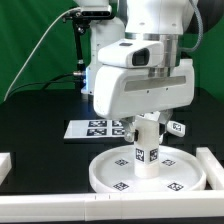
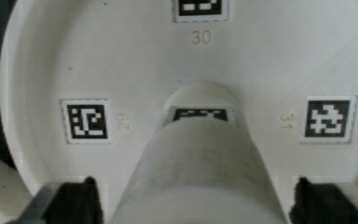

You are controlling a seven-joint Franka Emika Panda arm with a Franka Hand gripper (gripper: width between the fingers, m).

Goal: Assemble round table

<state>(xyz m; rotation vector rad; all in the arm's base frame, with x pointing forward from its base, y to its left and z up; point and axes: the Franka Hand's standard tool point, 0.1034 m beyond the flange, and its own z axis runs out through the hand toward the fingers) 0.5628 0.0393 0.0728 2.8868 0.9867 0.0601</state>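
Note:
The large round disc [image 1: 118,176] lies rim up on the black table. The short cylindrical leg [image 1: 147,152] stands upright on its central hub, a tag facing the camera. My gripper [image 1: 148,124] is straight above it, its fingers down either side of the leg's top. In the wrist view the leg [image 2: 201,165] runs down to the hub, with the disc [image 2: 202,60] and its tags around it. My gripper [image 2: 194,205] is open: a thin gap shows between each dark finger [image 2: 69,200] and the leg. A small tagged white part [image 1: 176,127], perhaps the cross-shaped base, lies behind the arm.
The marker board [image 1: 90,128] lies flat behind the disc, toward the exterior view's left. White straight rails border the table on the exterior view's right [image 1: 212,168], on its left [image 1: 5,165] and along the front [image 1: 90,208]. A green curtain hangs behind.

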